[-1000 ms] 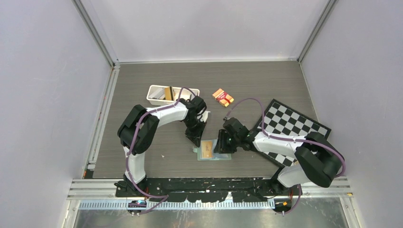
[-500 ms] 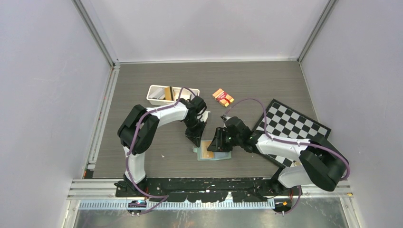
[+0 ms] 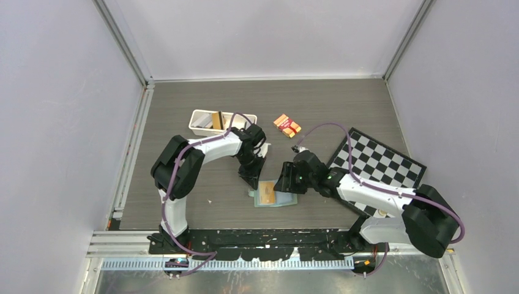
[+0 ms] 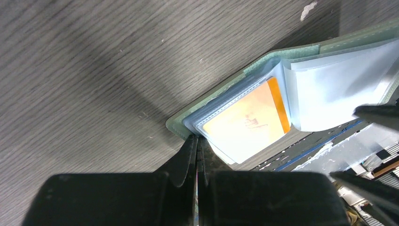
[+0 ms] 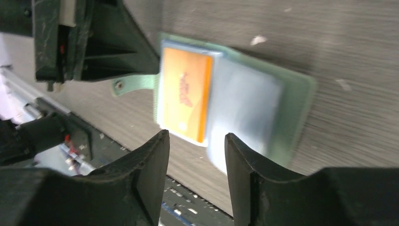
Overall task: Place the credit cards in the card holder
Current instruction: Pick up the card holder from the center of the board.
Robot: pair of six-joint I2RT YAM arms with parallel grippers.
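One gold card [image 4: 244, 123] sits sleeved in the open card holder [image 3: 283, 199].
Left gripper [image 4: 196, 141], jaws pressed together, touches the holder's left edge; right gripper [image 5: 195, 136], jaws apart and empty, hovers just above the holder.

Pale lilac-grey walls [image 3: 55, 122] enclose a dark wood-grain table [image 3: 343, 110] on three sides; metal posts [image 3: 124, 43] run up the back corners, under even light.
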